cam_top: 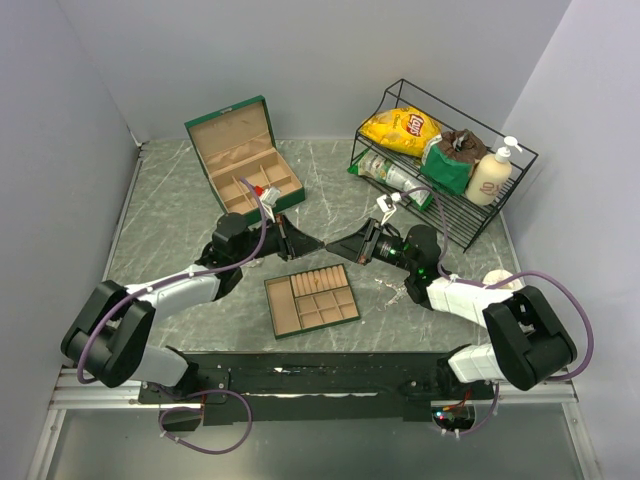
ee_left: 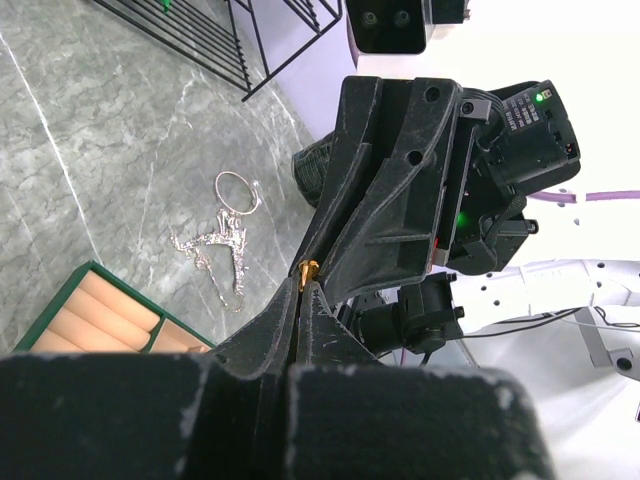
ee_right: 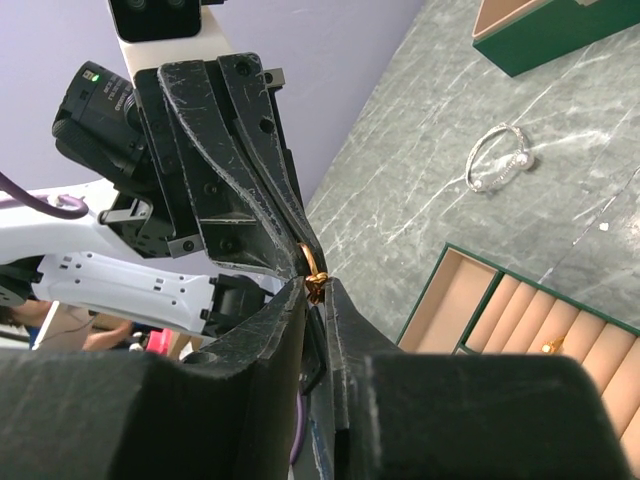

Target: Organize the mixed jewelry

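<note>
Where the left gripper (ee_left: 303, 288) and right gripper (ee_right: 317, 298) meet tip to tip just behind the divided tray (cam_top: 281, 318), one small gold ring (ee_right: 313, 272) is pinched between them, each pair of jaws drawn together on it. One silvery chain tangle (ee_left: 222, 245) lies right of the tray, and one bangle (ee_right: 497, 160) lies behind it.

Left fingers (cam_top: 299, 241), right fingers (cam_top: 346, 244) pinched, tips touching
</note>
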Controlling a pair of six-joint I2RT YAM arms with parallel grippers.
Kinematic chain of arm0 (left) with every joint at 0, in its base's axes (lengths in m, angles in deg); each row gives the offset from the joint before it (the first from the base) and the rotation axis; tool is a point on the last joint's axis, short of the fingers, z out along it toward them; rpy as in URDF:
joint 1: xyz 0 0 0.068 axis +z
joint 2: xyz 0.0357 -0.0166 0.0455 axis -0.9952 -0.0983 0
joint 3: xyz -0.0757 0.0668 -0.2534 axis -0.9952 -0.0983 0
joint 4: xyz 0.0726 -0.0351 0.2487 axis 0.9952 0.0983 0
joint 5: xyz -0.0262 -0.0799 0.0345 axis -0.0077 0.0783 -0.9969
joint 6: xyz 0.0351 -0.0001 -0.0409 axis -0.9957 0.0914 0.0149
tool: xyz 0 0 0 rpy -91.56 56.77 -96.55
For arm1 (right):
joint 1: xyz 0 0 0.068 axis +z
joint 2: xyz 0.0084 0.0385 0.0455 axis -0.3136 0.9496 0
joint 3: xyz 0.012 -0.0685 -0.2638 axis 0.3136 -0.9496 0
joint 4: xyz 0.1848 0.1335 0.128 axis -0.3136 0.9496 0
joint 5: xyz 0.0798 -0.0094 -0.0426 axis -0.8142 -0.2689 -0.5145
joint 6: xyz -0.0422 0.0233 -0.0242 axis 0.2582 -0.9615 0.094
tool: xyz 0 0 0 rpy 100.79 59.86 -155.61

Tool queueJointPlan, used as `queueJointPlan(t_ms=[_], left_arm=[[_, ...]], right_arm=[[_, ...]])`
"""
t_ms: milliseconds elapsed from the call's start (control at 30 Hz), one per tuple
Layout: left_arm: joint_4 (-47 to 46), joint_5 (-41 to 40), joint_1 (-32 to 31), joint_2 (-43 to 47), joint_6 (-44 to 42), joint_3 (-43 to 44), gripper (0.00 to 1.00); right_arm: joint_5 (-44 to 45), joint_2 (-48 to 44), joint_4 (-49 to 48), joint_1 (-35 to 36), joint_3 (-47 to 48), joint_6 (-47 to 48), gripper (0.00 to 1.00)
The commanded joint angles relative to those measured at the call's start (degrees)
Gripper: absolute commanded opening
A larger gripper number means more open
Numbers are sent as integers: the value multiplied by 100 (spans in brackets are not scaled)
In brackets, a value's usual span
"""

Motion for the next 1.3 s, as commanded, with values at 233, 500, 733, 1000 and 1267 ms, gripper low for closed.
queueJointPlan(t_ms=[233, 500, 733, 1000, 1267], left_arm=[[98, 60, -185, -59, -90, 135, 1], [185, 42, -220, -129, -117, 152, 1], [703, -361, -238, 46, -397, 310, 30], [1494, -941, -220, 486, -863, 679, 63], [3206, -2671, -159, 1504, -1742, 829, 78]], right_arm=[[-106, -37, -878, 70, 158, -79, 20], [-36, -178, -764, 61, 132, 61, 9], [149, -590, 422, 78, 229, 605, 0], [799, -969, 2441, 245, 562, 1492, 0], [2090, -1101, 5096, 649, 1510, 2626, 0]])
